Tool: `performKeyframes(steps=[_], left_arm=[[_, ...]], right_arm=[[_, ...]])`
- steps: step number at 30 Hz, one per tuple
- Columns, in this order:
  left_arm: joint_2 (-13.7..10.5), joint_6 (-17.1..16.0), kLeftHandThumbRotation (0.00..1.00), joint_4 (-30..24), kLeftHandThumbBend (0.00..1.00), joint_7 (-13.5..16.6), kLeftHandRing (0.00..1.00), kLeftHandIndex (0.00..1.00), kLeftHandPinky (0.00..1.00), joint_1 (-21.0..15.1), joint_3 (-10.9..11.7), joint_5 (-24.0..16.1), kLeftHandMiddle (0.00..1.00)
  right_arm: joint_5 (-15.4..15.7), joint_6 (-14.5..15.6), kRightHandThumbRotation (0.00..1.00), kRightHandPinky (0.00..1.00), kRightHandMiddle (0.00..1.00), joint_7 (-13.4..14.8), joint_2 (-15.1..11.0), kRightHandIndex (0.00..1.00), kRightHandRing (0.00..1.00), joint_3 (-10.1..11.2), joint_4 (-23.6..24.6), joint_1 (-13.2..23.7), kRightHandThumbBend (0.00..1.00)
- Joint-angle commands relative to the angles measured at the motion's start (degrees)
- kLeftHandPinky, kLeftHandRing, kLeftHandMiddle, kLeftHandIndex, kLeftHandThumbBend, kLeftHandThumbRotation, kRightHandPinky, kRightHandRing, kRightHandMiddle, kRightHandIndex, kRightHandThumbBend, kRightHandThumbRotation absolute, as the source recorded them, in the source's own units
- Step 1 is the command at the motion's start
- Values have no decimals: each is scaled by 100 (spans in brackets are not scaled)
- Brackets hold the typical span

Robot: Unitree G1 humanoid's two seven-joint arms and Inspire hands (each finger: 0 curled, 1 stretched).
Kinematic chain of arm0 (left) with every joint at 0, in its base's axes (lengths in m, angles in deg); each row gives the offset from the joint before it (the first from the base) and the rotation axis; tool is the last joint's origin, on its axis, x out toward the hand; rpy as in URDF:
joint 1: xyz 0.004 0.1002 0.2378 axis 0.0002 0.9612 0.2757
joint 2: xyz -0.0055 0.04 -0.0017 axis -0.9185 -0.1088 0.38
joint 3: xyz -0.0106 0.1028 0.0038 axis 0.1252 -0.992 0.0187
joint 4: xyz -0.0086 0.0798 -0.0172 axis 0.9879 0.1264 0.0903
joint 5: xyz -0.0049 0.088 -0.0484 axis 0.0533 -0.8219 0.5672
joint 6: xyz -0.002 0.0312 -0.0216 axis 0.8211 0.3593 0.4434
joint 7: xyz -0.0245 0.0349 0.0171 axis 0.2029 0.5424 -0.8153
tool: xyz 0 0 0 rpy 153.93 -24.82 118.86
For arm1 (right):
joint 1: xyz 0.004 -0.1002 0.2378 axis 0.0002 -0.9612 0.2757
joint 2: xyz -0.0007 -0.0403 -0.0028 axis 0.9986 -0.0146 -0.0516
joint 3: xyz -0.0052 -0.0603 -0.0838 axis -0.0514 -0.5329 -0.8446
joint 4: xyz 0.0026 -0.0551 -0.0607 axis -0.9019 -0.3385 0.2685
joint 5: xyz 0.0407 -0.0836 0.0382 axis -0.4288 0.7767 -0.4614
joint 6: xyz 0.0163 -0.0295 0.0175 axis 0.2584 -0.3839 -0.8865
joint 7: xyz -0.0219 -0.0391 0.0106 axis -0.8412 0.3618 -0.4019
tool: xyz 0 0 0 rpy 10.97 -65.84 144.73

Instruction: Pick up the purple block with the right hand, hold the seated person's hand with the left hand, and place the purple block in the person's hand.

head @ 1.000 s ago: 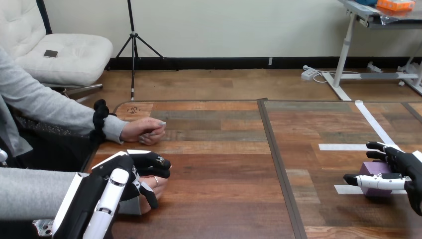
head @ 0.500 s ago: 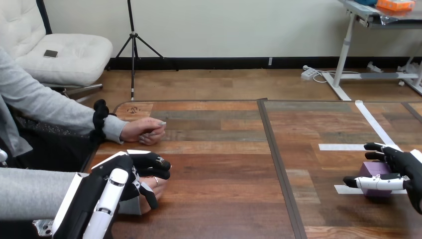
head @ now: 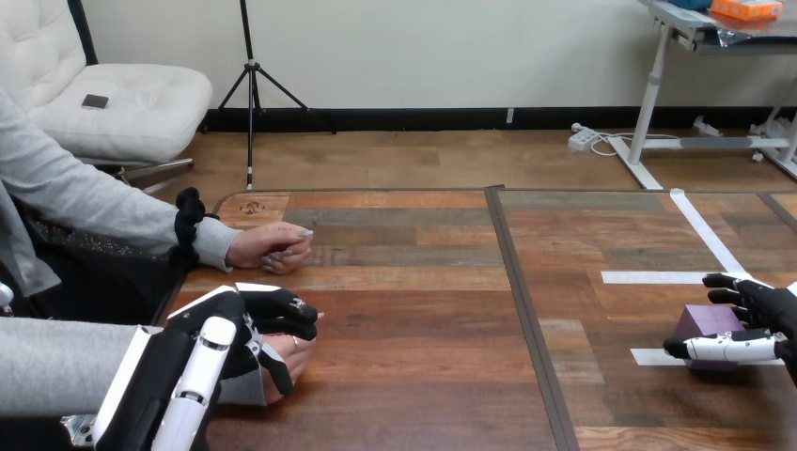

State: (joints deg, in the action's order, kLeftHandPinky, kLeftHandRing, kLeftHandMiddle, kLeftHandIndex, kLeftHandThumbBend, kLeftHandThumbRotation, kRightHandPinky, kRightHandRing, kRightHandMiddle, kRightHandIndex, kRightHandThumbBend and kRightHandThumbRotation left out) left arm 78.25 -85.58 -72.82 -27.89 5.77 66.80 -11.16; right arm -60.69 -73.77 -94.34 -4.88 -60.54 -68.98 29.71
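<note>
- Far right of the wooden table (head: 423, 329): purple block (head: 707, 321) sits flat on the tabletop, top face up, its near edge over a white tape strip (head: 648, 357).
- Block looks boxy, sides roughly square w/ the table edges. Can't tell a long axis, since the right side is hidden by the hand.
- Right hand (head: 766, 315) comes in from the right edge and is open round the block. Its thumb (head: 724, 349) lies along the near face, pointing left. Its fingers (head: 728, 282) extend just beyond the far side. The block is bracketed between them and not lifted.
- Near left corner: left hand (head: 240, 319) is over the person's hand (head: 293, 352), palm down. Its dark fingers (head: 287, 305) curl across the top, and one finger bends down the near side. That hand rests on the table beneath, w/ only its fingertips and knuckles showing past the robot's fingers.
- Further back on the left, the person's other hand (head: 271, 246) rests on the table in a loose fist. It is apart from the left hand and well apart from the block.
</note>
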Motion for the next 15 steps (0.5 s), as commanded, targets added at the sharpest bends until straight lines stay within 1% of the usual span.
performKeyframes(steps=[1, 6, 9, 13, 15], left_arm=[[-26, -92, 91, -138, 33, 36, 60, 55, 29, -255, 53, 7, 60], [-39, -133, 91, -105, 33, 9, 59, 55, 29, -275, 65, 8, 60], [-44, -120, 91, -117, 33, 29, 59, 55, 28, -271, 71, -30, 60], [-33, -133, 91, -95, 31, 25, 59, 54, 28, -284, 77, -15, 59], [-23, -135, 92, -98, 30, 35, 58, 54, 28, -282, 78, -19, 59]], right_arm=[[78, 35, 0, 93, 91, 88, -83, 88, 92, -108, -21, 104, 86], [110, 30, 0, 89, 90, 147, -95, 88, 89, -131, -42, 118, 85], [58, 8, 0, 88, 89, 114, -92, 88, 89, -85, -61, 118, 84], [-297, 50, 0, 85, 88, -130, -28, 88, 87, 191, -77, 109, 81], [-415, 46, 0, 83, 88, -202, -8, 89, 86, 269, -76, 99, 79]])
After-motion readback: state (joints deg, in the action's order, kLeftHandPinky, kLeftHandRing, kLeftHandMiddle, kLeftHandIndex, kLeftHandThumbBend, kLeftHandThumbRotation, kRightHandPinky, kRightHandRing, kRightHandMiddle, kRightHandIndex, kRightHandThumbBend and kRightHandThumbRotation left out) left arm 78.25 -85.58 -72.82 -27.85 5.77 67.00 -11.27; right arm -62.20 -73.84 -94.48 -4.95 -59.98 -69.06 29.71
